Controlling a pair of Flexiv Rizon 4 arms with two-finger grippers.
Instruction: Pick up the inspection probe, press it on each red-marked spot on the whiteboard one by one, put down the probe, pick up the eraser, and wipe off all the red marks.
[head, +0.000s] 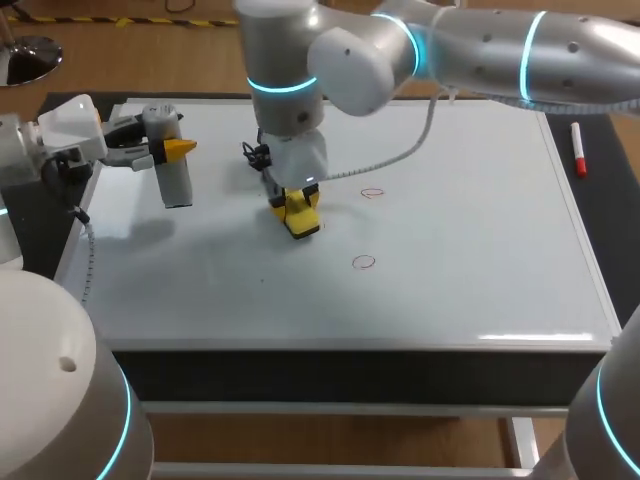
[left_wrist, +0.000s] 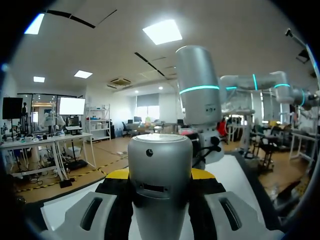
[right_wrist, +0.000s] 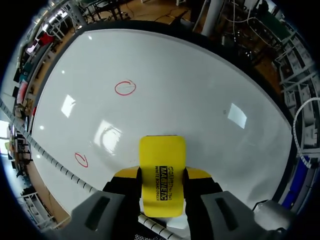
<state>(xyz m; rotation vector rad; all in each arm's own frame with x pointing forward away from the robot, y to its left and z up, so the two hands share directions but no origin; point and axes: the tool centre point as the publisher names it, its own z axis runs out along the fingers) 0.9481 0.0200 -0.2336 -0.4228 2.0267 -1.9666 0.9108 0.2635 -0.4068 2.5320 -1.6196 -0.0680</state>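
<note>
The grey cylindrical inspection probe (head: 175, 175) is clamped in my left gripper (head: 172, 150), held over the left end of the whiteboard (head: 470, 260). In the left wrist view the probe (left_wrist: 160, 180) fills the gap between the yellow fingertips (left_wrist: 118, 174). My right arm reaches past the middle; its gripper (head: 300, 210) is shut on the yellow eraser (head: 302, 220), low over the board. I cannot tell whether it touches. Two red circles (head: 372, 193) (head: 364, 262) lie to the eraser's right. In the right wrist view the eraser (right_wrist: 162, 175) points toward one red mark (right_wrist: 125, 88); another (right_wrist: 81, 159) is off to the side.
A red marker pen (head: 578, 148) lies on the dark strip beyond the board's right edge. The right arm's white cable (head: 400, 155) hangs over the board's middle. The board's front edge runs along the table front (head: 350, 345).
</note>
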